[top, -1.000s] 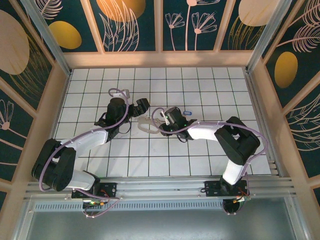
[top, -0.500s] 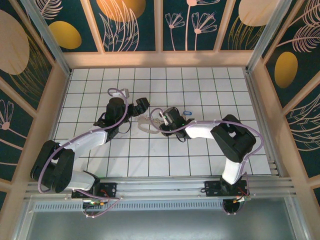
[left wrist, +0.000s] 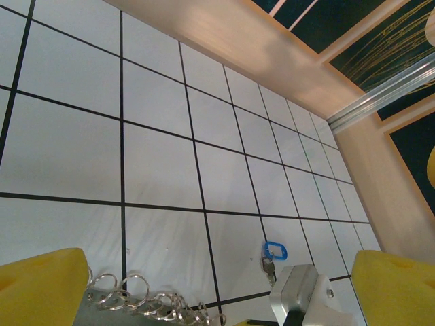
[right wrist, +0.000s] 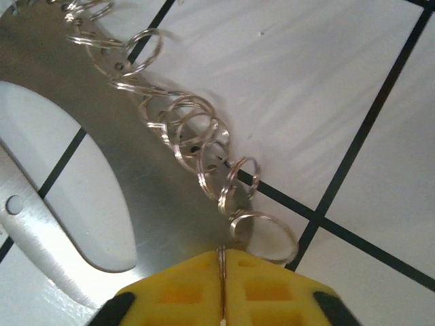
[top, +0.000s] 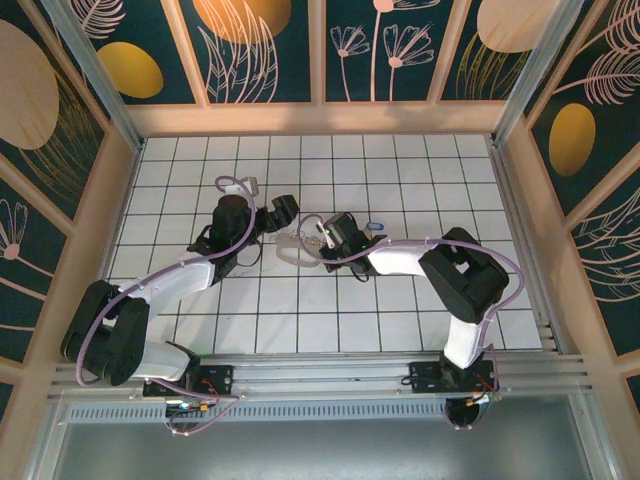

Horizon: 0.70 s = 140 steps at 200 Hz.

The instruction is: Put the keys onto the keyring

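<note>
Two grippers at work: right gripper [right wrist: 221, 263] pinches an end ring [right wrist: 266, 234] of the keyring [right wrist: 115, 178], left gripper [left wrist: 217, 275] spread wide — hold that ring steady before fetching the blue key [left wrist: 274, 252].

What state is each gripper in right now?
left gripper: open, fingers wide apart, gripping nothing.
right gripper: closed, pinching a thin metal ring of the keyring.

Bright, even light from above washes the white tiled floor [top: 300, 330], leaving only soft, faint shadows beside the arms [top: 180, 280]. Close up, the keyring [right wrist: 136, 197] glints sharply, while the yellow fingertips [right wrist: 177, 292] of the right gripper [right wrist: 221, 285] and left gripper [left wrist: 217, 295] blur at the frame edges.
</note>
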### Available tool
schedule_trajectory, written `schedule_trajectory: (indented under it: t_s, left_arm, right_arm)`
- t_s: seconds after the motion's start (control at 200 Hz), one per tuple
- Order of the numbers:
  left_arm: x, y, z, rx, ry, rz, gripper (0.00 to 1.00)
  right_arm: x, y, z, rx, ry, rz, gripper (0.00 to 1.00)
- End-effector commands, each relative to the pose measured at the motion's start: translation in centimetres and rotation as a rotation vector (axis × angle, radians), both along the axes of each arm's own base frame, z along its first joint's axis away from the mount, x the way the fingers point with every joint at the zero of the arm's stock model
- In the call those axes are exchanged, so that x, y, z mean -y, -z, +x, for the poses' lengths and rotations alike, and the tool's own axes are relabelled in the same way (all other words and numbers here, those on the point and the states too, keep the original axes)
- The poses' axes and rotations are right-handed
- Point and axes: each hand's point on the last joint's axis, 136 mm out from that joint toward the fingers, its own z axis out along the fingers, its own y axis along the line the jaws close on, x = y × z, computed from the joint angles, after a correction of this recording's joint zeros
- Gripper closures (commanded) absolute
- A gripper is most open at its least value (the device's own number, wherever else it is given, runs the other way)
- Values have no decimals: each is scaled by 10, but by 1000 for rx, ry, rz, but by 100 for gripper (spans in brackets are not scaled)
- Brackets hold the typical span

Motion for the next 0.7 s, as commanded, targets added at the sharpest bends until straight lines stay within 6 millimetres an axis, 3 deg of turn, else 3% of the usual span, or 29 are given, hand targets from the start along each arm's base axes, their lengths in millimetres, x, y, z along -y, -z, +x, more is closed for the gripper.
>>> schedule_trajectory:
  t_s: [0.0, 0.14, 0.32, 0.696]
  left_arm:
    - [4, -4, 0, 16, 16, -28, 1]
    - [5, -4, 1, 14, 16, -32, 1]
    - [4, -4, 4, -10, -2, -29, 1]
    - [9, -16, 2, 25, 26, -57, 1]
  right_arm:
    - [-5, -3, 2, 5, -15, -11, 100]
    - [-8, -10, 2, 3, -30, 12, 100]
    - [-18, -33, 3, -6, -71, 112, 100]
    - [-25, -138, 16, 64, -204, 510, 100]
